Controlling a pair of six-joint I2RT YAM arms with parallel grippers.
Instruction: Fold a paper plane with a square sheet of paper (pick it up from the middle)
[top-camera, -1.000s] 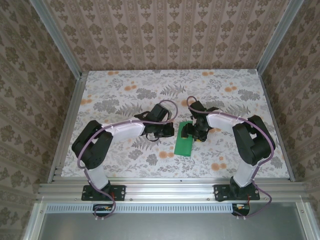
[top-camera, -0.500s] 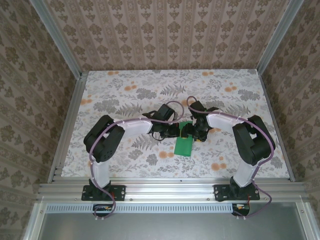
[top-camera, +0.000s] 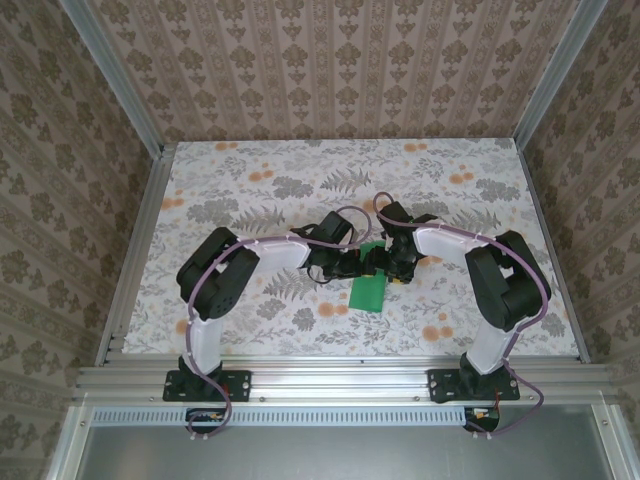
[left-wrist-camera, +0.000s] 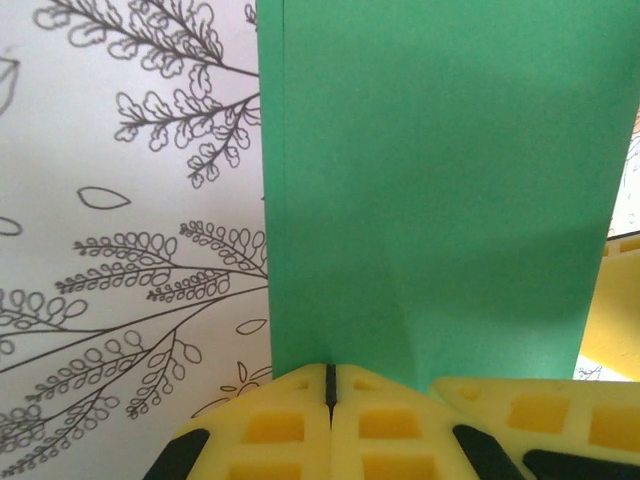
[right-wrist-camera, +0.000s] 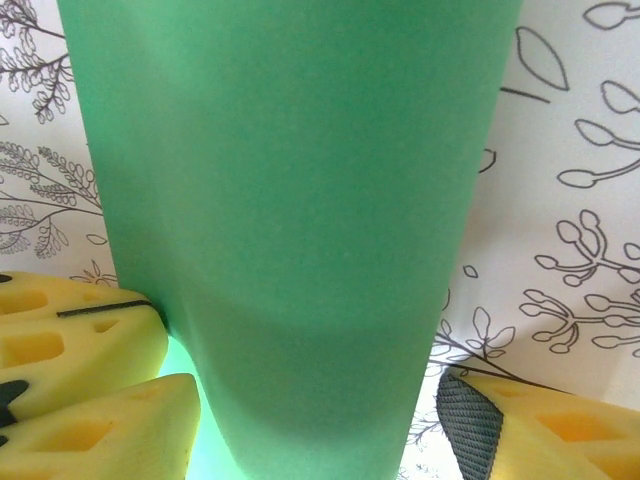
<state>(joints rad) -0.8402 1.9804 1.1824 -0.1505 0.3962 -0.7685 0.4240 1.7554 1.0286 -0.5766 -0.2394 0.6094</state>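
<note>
Square sheet of paper (top-camera: 368, 290) is lying on the floral tabletop (top-camera: 250, 190), a little right of the middle. It is already folded into a narrow green strip running from far to near. Both arms are bending inward over its middle, their heads almost meeting there.

The left gripper (top-camera: 352, 264) is sitting at the strip's left side, about midway along, with its yellow fingers (left-wrist-camera: 290, 420) pressed together. In the left wrist view the seam between them is lying over the paper, a little inside its left edge. I cannot tell whether any paper is actually caught in that seam.

The right gripper (top-camera: 388, 262) is standing over the strip with its jaws spread, one on each side, and the green paper is passing between them in the right wrist view. The paper is looking shaded and slightly bowed there rather than flat. Whether the pads are touching its edges I cannot tell.

Several things could go wrong from here, as I judge it:
- If the left tips are only resting on the paper, the sheet may be sliding on the smooth tabletop the moment the right side moves, skewing the next crease.
- Closing the spread jaws across the strip's width risks buckling the thin paper instead of lifting one layer.
- The folded layers may be springing apart if neither side is pinning them.
- With the two heads working this close, one finger may be knocking the other and dragging the strip with it.
</note>
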